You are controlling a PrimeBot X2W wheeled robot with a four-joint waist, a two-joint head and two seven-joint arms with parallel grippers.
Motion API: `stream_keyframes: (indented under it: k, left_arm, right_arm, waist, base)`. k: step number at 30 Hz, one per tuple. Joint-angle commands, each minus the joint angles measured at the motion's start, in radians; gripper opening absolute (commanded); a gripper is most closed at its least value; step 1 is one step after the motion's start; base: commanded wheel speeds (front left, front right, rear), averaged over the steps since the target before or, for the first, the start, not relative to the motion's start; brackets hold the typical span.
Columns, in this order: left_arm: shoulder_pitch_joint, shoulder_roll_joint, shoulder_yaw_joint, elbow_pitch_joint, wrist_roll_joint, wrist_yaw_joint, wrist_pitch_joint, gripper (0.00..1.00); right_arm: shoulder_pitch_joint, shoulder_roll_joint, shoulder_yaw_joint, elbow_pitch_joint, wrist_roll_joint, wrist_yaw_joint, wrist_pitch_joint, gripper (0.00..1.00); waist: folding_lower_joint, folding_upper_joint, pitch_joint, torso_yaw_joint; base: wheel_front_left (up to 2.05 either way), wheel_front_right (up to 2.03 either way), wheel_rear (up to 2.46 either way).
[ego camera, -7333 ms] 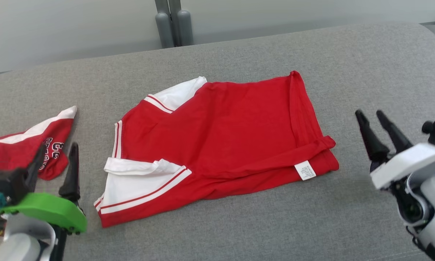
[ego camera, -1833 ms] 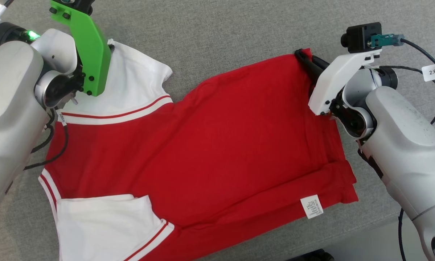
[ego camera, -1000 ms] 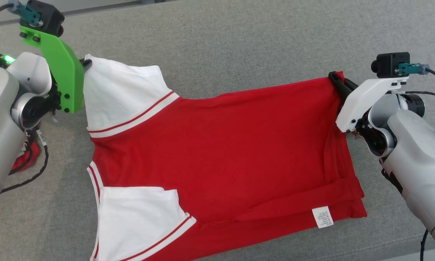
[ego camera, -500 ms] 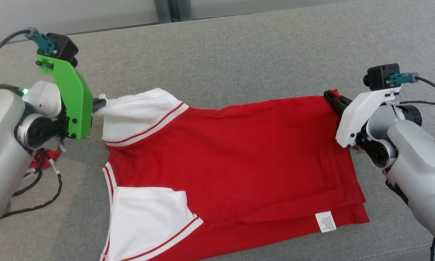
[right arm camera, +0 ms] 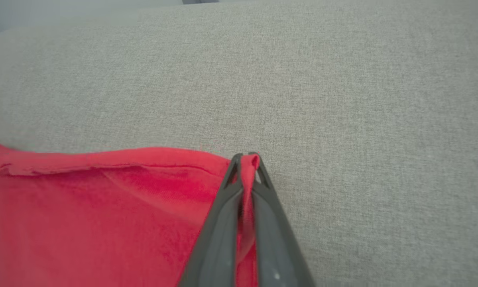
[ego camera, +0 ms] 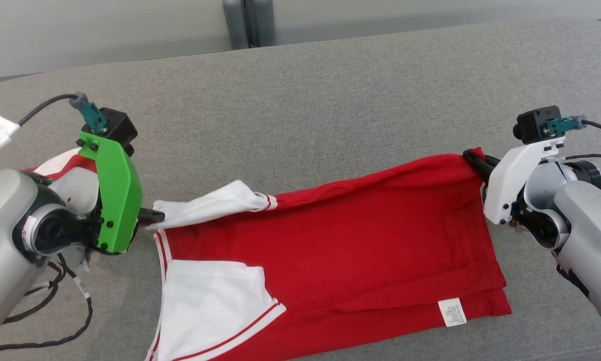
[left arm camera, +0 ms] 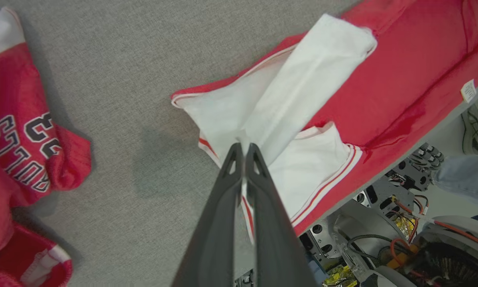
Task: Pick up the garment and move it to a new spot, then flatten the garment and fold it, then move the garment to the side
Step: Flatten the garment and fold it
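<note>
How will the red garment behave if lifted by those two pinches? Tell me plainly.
Probably floppy: the red garment sags and creases between the two pinch points. Likely light: the left gripper holds the white sleeve by a thin pinch, the right gripper a bunched corner. It may drag on the textured grey table top.
</note>
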Motion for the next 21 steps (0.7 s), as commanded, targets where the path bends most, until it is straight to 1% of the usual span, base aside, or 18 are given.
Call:
stream_keyframes:
  k: [1,4,8,15,21]
  left_arm:
    - [0.022,0.016,0.0,-0.026,-0.014,0.012,0.013,0.0]
    - [0.048,0.048,-0.01,-0.086,-0.034,0.027,0.048,0.0]
    - [0.074,0.07,-0.024,-0.155,-0.057,0.054,0.084,0.0]
    - [0.115,0.089,-0.043,-0.218,-0.087,0.088,0.125,0.0]
    - [0.142,0.096,-0.054,-0.238,-0.109,0.1,0.138,0.0]
  right_arm:
    - [0.017,-0.009,0.01,-0.006,0.012,0.0,0.009,0.0]
    - [0.028,-0.026,0.039,-0.027,0.028,0.0,0.039,0.0]
    - [0.038,-0.057,0.076,-0.064,0.065,0.0,0.087,0.0]
    - [0.013,-0.117,0.137,-0.116,0.091,0.0,0.14,0.0]
    - [-0.003,-0.133,0.181,-0.114,0.103,0.0,0.154,0.0]
  waist:
    - [0.0,0.0,-0.006,0.002]
    - [0.0,0.0,-0.015,0.003]
    - [0.0,0.0,-0.02,0.005]
    - [0.0,0.0,-0.017,0.003]
    - [0.0,0.0,-0.015,0.003]
  base:
    - [0.0,0.0,0.0]
    - [0.0,0.0,0.0]
    - [0.0,0.0,0.0]
    - [0.0,0.0,0.0]
    - [0.0,0.0,0.0]
